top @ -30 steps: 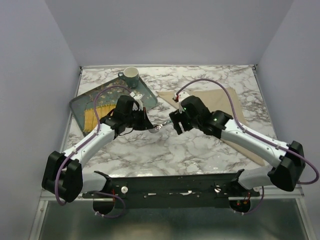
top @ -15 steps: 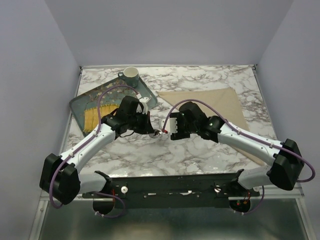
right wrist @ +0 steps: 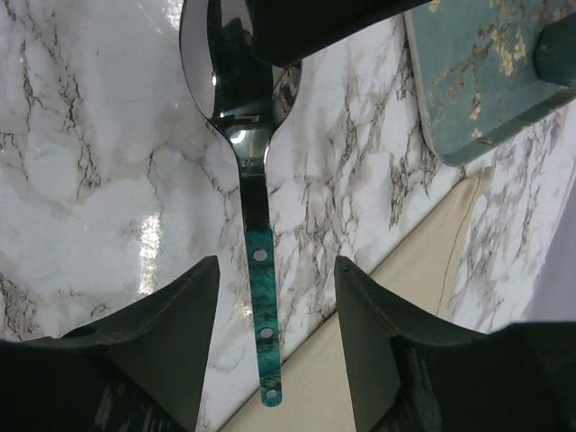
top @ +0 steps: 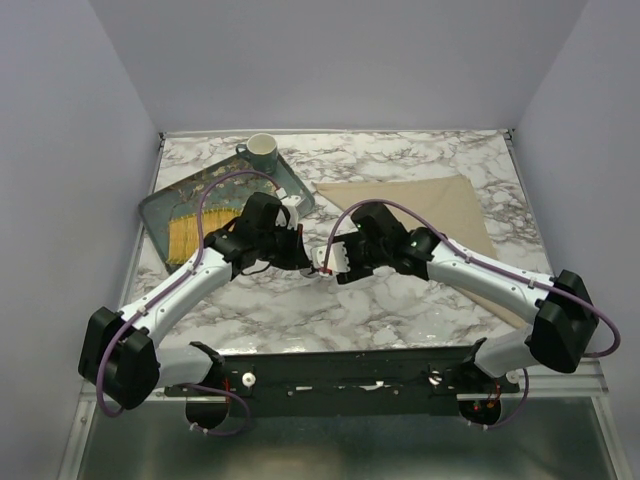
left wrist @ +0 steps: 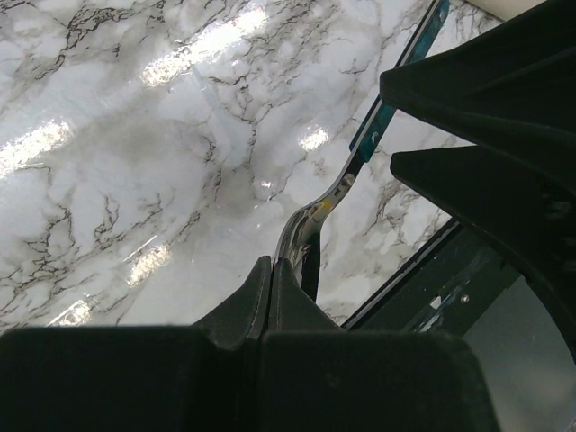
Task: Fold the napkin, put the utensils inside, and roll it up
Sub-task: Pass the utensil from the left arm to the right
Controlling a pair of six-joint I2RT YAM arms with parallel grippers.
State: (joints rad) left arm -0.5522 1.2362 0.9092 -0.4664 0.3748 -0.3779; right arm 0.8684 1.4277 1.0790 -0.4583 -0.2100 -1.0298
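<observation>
At the upper left of the overhead view, the teal tray (top: 160,208) is lying on the marble worktop (top: 400,300), with a cup (top: 262,150) at its upper corner. Just left of centre, the left gripper (top: 306,258) is pinching the silvery bowl of the spoon (right wrist: 256,225), jaws pressed together on it. The right gripper (right wrist: 275,263) is straddling the teal handle, fingers spread and clear of it. The beige napkin (top: 420,200) is lying on the worktop at the right.
</observation>
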